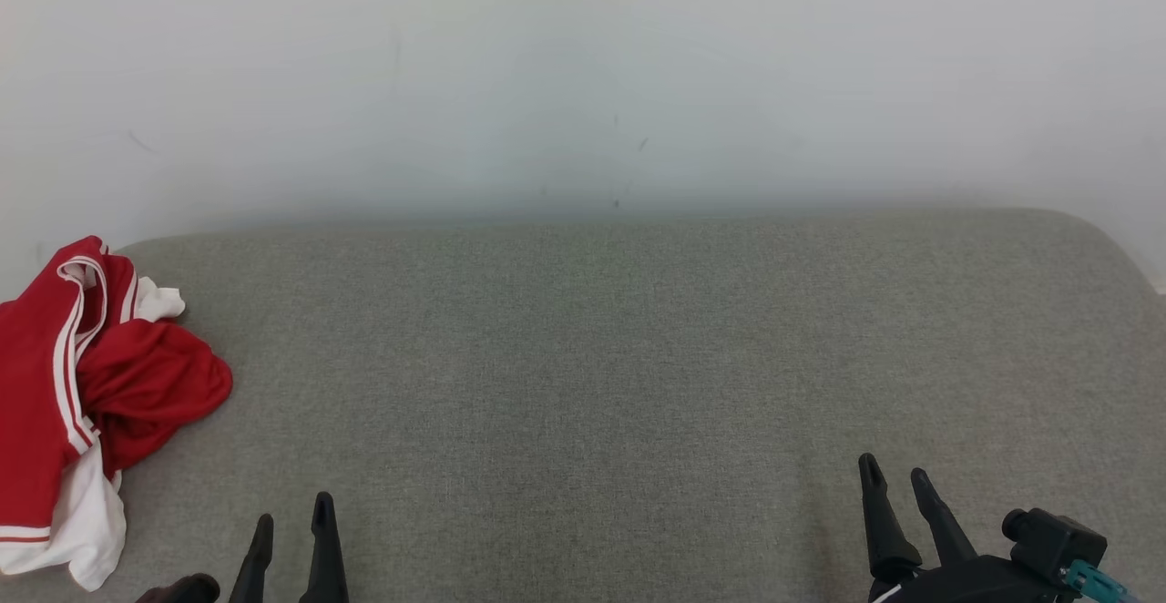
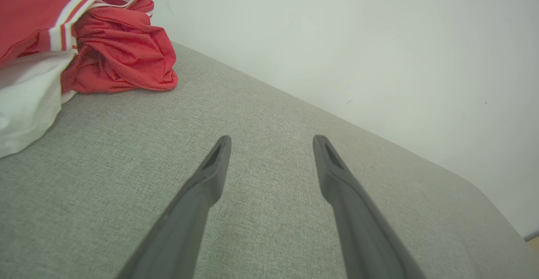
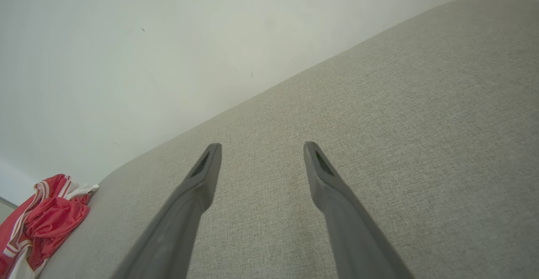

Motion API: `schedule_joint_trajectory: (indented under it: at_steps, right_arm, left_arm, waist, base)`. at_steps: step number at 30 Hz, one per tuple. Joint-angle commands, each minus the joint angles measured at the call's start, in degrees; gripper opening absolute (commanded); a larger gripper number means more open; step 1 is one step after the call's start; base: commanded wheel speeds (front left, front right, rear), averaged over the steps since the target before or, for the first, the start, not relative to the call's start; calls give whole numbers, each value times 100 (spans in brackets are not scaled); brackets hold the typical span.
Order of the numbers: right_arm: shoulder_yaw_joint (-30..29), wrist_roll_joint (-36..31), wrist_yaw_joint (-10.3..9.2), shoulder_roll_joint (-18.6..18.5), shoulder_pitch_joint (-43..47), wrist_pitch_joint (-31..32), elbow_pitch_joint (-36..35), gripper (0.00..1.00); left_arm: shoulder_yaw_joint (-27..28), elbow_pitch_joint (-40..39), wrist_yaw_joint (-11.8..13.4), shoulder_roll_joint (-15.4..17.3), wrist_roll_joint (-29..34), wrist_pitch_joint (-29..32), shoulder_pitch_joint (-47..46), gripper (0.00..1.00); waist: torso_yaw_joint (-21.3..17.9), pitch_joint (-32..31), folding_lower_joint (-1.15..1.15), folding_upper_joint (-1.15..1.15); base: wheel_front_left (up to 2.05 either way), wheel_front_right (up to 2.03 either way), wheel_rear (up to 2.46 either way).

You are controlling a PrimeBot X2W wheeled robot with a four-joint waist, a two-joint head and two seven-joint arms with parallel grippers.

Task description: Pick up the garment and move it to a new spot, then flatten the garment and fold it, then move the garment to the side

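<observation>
Head view puts the crumpled red-and-white garment [image 1: 91, 384] at the far left edge of the grey upholstered surface [image 1: 583, 357], just left of the nearer left gripper [image 1: 293, 508] and well apart from the right gripper [image 1: 893, 466], both wide open and empty.

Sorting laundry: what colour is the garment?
The garment is red with white stripes and panels, clearest in left wrist view.
</observation>
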Motion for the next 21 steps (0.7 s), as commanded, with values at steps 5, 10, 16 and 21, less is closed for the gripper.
schedule_joint_trajectory:
  at_steps: [5,10,16,21]
  right_arm:
    - [31,-344,-7,-14,41,-82,-57,100]
    - [63,-650,-8,-15,74,-101,-43,100]
    - [76,-960,-8,-15,111,-100,-22,100]
    - [100,-1212,-9,-16,118,-127,-27,100]
  left_arm:
    - [-36,-13,-41,39,377,-117,74,100]
    - [-59,1,-62,41,636,-175,82,100]
    - [-74,61,-76,42,928,-266,127,100]
    - [-80,88,-59,42,1153,-325,131,100]
  waist:
    - [6,-31,0,0]
    - [14,-57,0,0]
    - [12,-90,0,0]
    - [12,-105,0,0]
  base:
    - [0,0,0]
    - [0,0,0]
    - [0,0,0]
    - [0,0,0]
